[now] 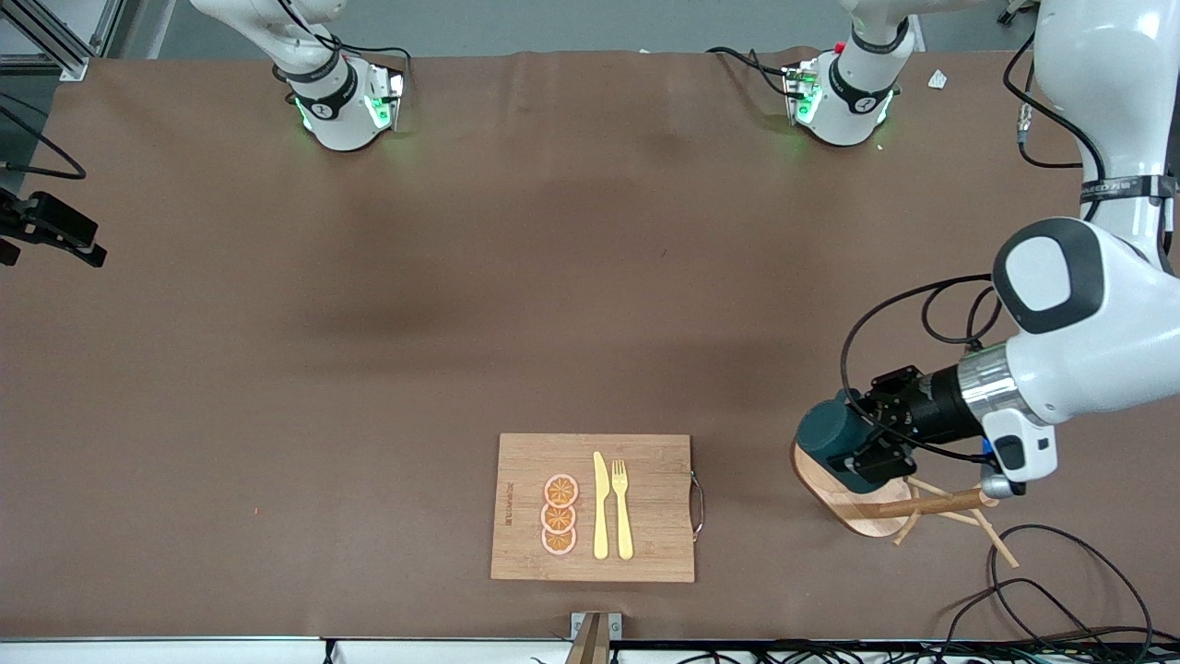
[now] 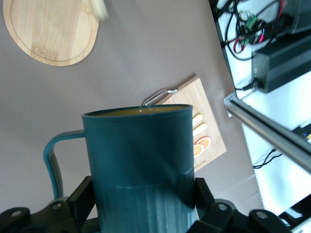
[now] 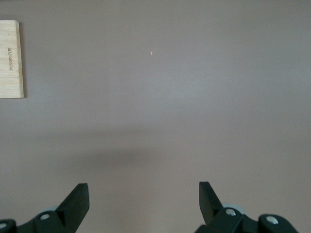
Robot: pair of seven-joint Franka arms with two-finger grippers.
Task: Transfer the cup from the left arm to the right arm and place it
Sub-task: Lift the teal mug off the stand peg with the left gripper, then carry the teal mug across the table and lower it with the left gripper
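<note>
The dark teal cup [image 1: 830,433] is held in my left gripper [image 1: 857,454], up over the round wooden base of a peg stand [image 1: 834,505] toward the left arm's end of the table. In the left wrist view the cup [image 2: 138,155] fills the middle. Its black fingers [image 2: 80,199] press both sides of its lower body. The loop handle [image 2: 51,155] sticks out to one side and a mustard rim shows at the top. My right gripper [image 3: 143,191] is open and empty, high over bare brown table. It shows at the far left edge in the front view.
A wooden cutting board [image 1: 595,507] with a yellow knife, a yellow fork and orange slices lies near the front edge; its corner shows in the right wrist view [image 3: 10,58]. The stand's wooden pegs [image 1: 949,505] and loose cables [image 1: 1060,590] lie beside the left arm.
</note>
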